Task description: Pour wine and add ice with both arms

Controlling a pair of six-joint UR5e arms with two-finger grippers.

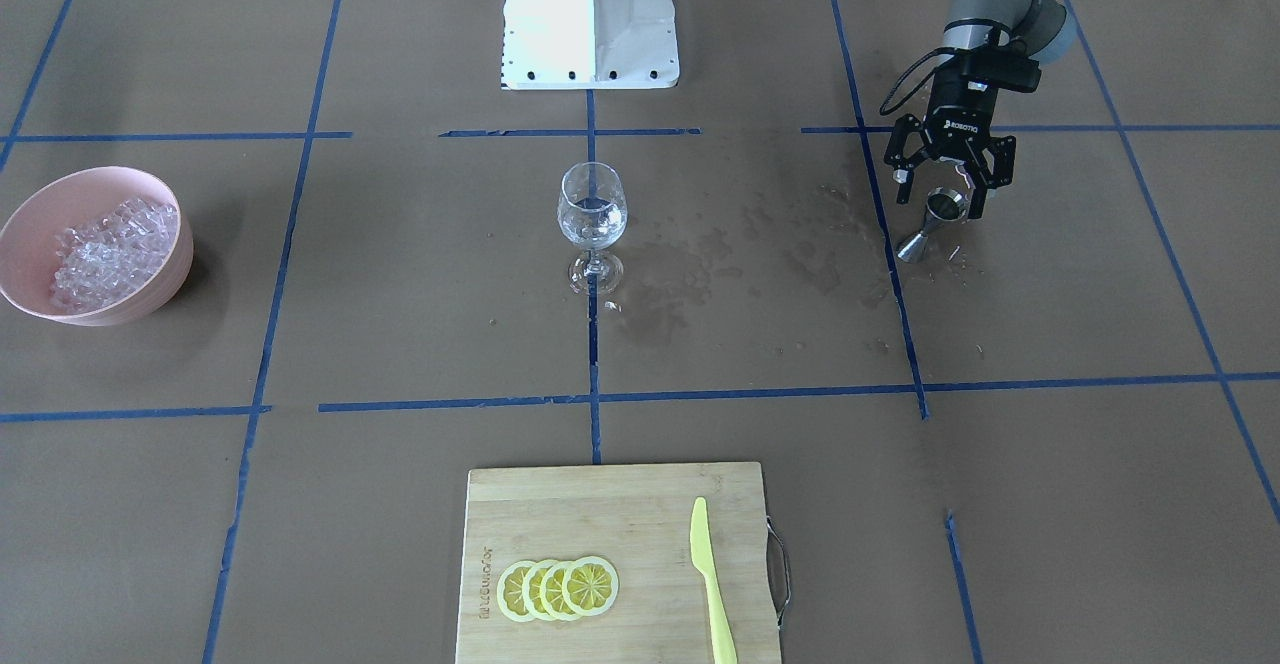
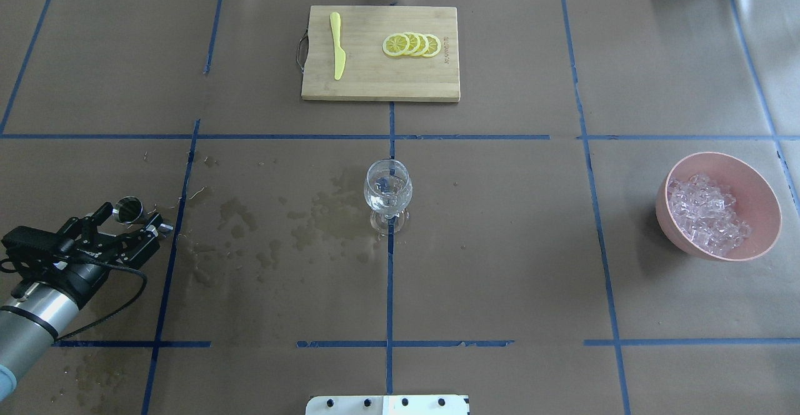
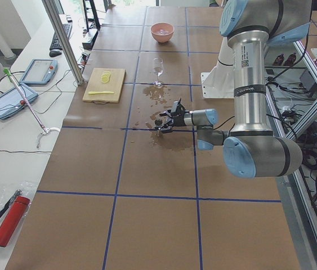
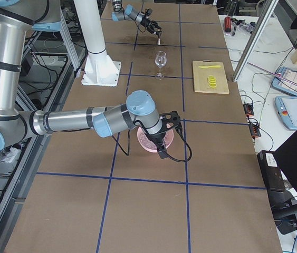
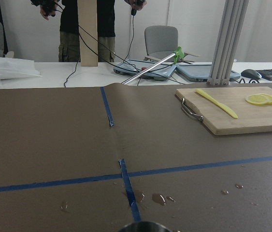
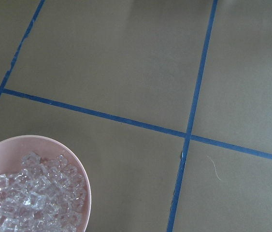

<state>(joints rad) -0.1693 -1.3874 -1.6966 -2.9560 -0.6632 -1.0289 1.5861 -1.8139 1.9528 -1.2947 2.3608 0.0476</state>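
A wine glass with a small amount of clear wine stands at the table's middle; it also shows in the overhead view. A pink bowl holds a heap of ice, also seen in the front view and the right wrist view. My left gripper is open, its fingers on either side of a steel jigger that stands on the table; the jigger also shows overhead. My right gripper hovers over the bowl; it is open.
A wooden board at the far side carries lemon slices and a yellow knife. Wet patches darken the paper between jigger and glass. The white pedestal stands at my base.
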